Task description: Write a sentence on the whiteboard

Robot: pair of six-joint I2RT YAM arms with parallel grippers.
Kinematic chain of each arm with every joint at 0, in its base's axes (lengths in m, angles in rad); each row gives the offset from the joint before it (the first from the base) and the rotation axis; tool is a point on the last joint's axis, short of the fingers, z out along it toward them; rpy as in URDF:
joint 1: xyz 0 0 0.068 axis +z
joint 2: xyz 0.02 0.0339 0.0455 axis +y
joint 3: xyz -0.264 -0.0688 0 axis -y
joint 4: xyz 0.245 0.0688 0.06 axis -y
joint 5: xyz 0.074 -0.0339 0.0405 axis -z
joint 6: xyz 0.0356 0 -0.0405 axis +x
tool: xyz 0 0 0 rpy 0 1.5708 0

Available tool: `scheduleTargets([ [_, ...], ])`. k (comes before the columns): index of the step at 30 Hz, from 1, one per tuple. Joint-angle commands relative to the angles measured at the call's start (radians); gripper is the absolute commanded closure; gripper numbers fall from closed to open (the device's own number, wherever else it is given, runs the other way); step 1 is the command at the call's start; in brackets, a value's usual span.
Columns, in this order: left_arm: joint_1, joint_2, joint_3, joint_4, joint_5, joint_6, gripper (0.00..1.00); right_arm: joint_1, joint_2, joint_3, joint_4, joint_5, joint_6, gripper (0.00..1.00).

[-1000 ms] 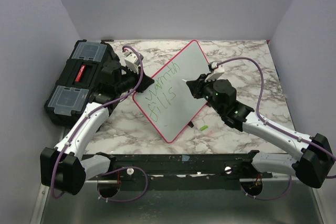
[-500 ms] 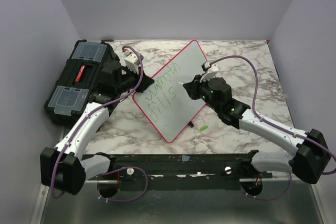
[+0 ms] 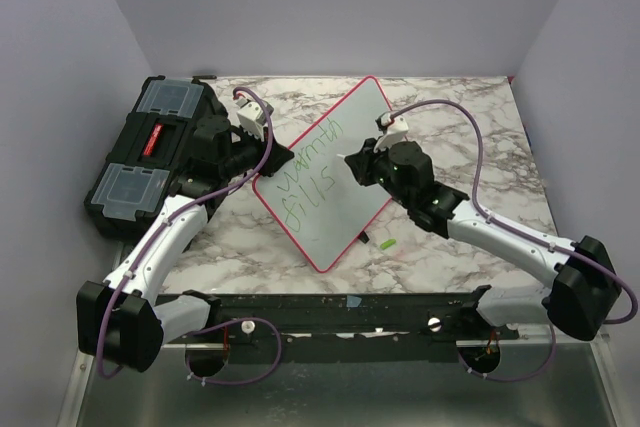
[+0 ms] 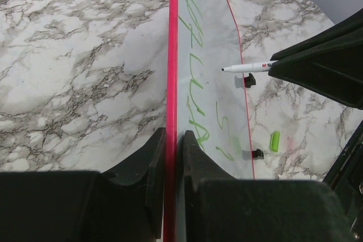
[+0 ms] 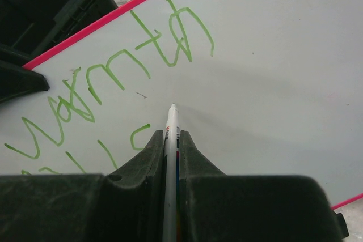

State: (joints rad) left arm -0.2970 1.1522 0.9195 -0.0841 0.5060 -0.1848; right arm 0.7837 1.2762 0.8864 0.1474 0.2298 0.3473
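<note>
Looking at the whiteboard (image 3: 340, 187) sitting diagonally on the marble table (image 3: 450, 237), left corner just beside the black toolbox (image 3: 150, 152). Pinching its red rim with the left gripper (image 4: 173, 135), jaws squeezed on either side of the edge. Clamping a white marker (image 5: 172, 116) tight in the right gripper (image 5: 171, 137), tip right by the sentence (image 5: 113, 77), can't tell if touching. Spotting a small green cap (image 3: 387, 243) lying near the board's lower edge.

Red-rimmed whiteboard (image 3: 356, 123), seemingly propped; green sentence (image 3: 308, 175)
</note>
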Motion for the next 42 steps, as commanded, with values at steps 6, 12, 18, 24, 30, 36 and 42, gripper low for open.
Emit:
scheduleTargets([
  [6,-0.011,-0.028,-0.014,0.014,-0.026,0.073,1.00,-0.003,0.057,0.022,0.004,0.032,-0.007,0.99],
  [12,-0.012,-0.028,-0.016,0.015,-0.024,0.072,1.00,-0.002,0.037,-0.027,0.003,0.025,0.003,0.99],
  [18,-0.013,-0.026,-0.015,0.017,-0.024,0.071,1.00,-0.003,0.014,-0.072,-0.005,0.015,0.015,0.99],
  [24,-0.013,-0.026,-0.015,0.018,-0.021,0.070,1.00,-0.004,0.016,-0.071,-0.014,0.060,0.016,0.99],
  [30,-0.013,-0.024,-0.014,0.017,-0.023,0.070,1.00,-0.002,0.063,-0.005,-0.024,0.094,0.010,0.99],
  [36,-0.013,-0.023,-0.012,0.017,-0.016,0.068,1.00,-0.003,0.096,0.054,-0.031,0.117,-0.014,0.99],
  [42,-0.014,-0.023,-0.014,0.018,-0.016,0.068,1.00,-0.004,0.113,0.080,-0.031,0.108,-0.022,0.99],
])
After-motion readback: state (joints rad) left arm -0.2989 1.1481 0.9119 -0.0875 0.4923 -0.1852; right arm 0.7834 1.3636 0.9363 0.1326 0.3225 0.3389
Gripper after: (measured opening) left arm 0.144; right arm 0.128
